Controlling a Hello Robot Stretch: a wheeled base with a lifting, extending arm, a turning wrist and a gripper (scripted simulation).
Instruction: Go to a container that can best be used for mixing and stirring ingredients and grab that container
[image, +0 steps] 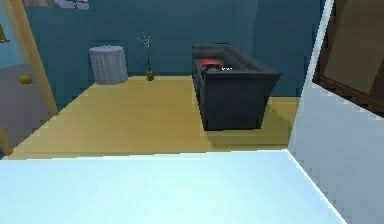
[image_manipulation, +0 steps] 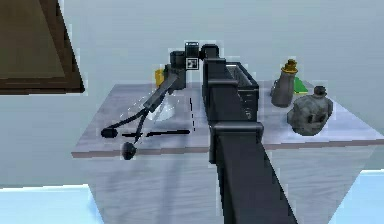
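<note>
Nearest us in the arm side view, the arm (image_manipulation: 240, 150) runs straight up toward 12 o'clock and out over the table (image_manipulation: 330, 130). At its far end the gripper (image_manipulation: 117, 140) turns back, its thin fingers (image_manipulation: 160, 97) slanting down toward 8 o'clock across the tabletop.

Here's what matters: a pale glassy shape (image_manipulation: 178, 112) sits on the table, at about 2 o'clock from the fingertips. It lies along the fingers' own line, between the tips and the gripper's body. I take it for the mixing container, though it's too faint to be sure. Over it, beside it or touching it? Can't say. It reads as see-through and low, resting on the table, with no long axis I can pick out, so approach angle probably matters little. The fingers are apart; whether they hold anything can't be told.

Further out, a small yellow thing (image_manipulation: 160, 75) stands at 12 o'clock from that shape. At 3 o'clock from the arm are a bottle (image_manipulation: 286, 88) and a grey lump (image_manipulation: 312, 112).
</note>
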